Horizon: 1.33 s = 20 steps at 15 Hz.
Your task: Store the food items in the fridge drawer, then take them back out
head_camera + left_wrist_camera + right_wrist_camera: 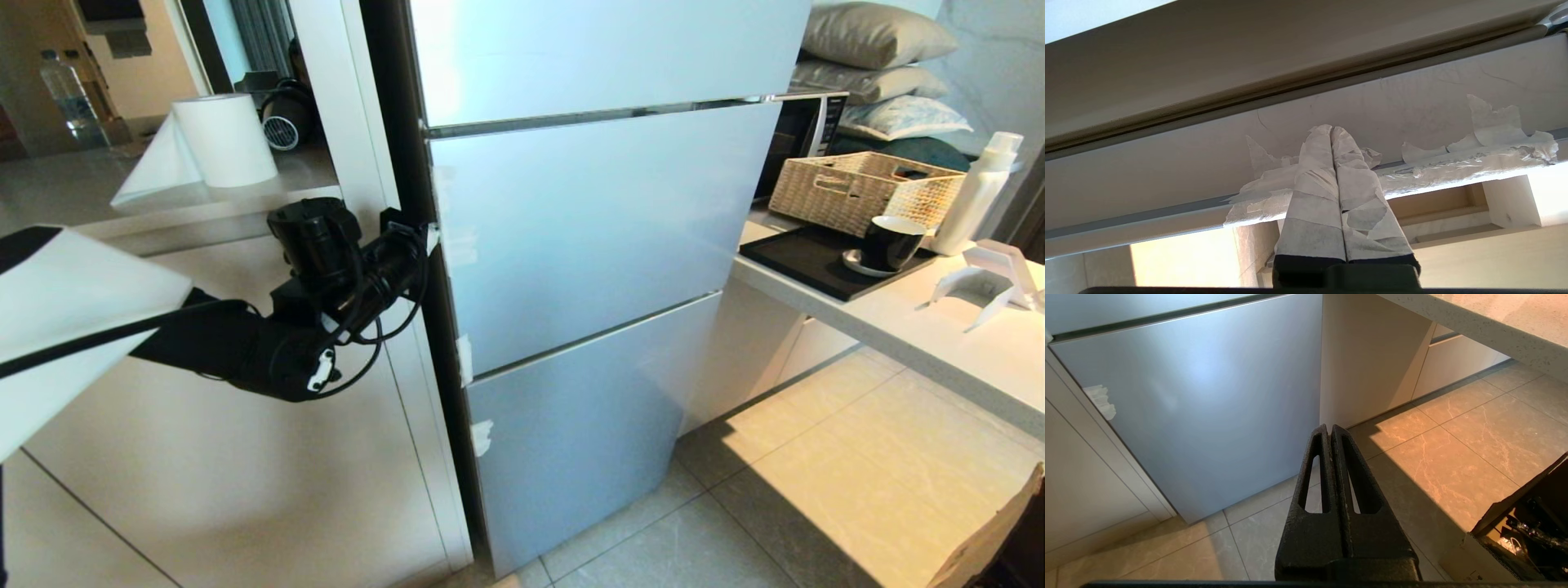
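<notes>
Left claw (424, 237) is pressed shut with nothing in it, its taped tips at the left edge of the big pale blue fridge (596, 245), by torn tape (1470, 163) on the middle panel. All fridge panels look closed, so the drawer and the food cannot be seen. Right claw (1331, 430) hangs low over the floor tiles (1474, 428), shut and empty too.

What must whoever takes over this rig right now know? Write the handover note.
Left hand: shut, taped fingertips pressed at the taped left edge of the fridge's middle panel.
Right hand: shut, parked low, pointing nearly level towards the fridge.
All fridge fronts closed; drawer and food items not in view.
Done: nothing visible.
Left: open the fridge, store the food, take it back out.
</notes>
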Motion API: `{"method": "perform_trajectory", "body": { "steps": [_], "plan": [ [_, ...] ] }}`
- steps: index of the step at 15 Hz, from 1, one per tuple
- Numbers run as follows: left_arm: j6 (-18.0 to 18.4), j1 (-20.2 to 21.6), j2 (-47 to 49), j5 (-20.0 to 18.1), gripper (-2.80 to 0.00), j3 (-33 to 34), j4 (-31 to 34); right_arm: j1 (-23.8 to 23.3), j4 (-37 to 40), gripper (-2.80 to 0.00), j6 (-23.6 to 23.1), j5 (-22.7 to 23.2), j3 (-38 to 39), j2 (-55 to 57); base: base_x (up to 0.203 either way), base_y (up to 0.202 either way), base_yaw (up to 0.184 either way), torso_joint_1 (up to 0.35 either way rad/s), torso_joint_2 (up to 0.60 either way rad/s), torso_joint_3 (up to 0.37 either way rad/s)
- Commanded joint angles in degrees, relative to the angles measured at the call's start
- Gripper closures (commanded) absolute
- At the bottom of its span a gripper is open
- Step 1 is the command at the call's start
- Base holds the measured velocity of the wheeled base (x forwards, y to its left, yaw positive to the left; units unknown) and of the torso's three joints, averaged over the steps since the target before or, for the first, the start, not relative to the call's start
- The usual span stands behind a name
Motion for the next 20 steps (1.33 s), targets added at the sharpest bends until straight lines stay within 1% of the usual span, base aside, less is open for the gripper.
{"method": "perform_trajectory", "body": {
  "steps": [1,5,10,12,14,17,20],
  "plan": [
    [-0.28,-1.33,-0.05,-0.40,0.00,0.31,-0.10,0.02,0.02,0.00,0.01,-0.02,-0.01,-0.07,0.000,0.000,0.000,0.000,0.00,0.000],
    [-0.19,-3.88,-0.61,-1.59,0.00,2.60,-0.10,0.02,0.04,0.00,0.01,-0.02,-0.01,-0.04,0.000,0.000,0.000,0.000,0.00,0.000],
    [-0.35,-5.17,-2.82,-1.56,0.00,5.38,-0.10,-0.04,0.03,0.00,0.01,-0.02,-0.01,0.01,0.000,0.000,0.000,0.000,0.00,0.000],
    [-0.36,-6.59,-4.37,-1.48,0.00,7.33,-0.10,0.02,0.03,0.00,0.01,-0.02,-0.01,0.01,0.000,0.000,0.000,0.000,0.00,0.000],
    [-0.33,-8.93,-6.55,-1.39,0.00,9.65,-0.10,0.02,0.02,0.00,0.01,-0.02,-0.01,-0.07,0.000,0.000,0.000,0.000,0.00,0.000],
    [-0.28,-13.88,-10.88,-1.09,0.00,14.29,-0.06,0.02,0.02,0.00,0.01,-0.02,-0.01,0.01,0.000,0.000,0.000,0.000,0.00,0.000],
    [-0.27,-19.42,-18.08,-0.58,0.00,22.67,-0.06,0.02,0.11,0.00,0.01,-0.02,-0.01,-0.07,0.000,0.000,0.000,0.000,0.00,0.000]
  ]
}}
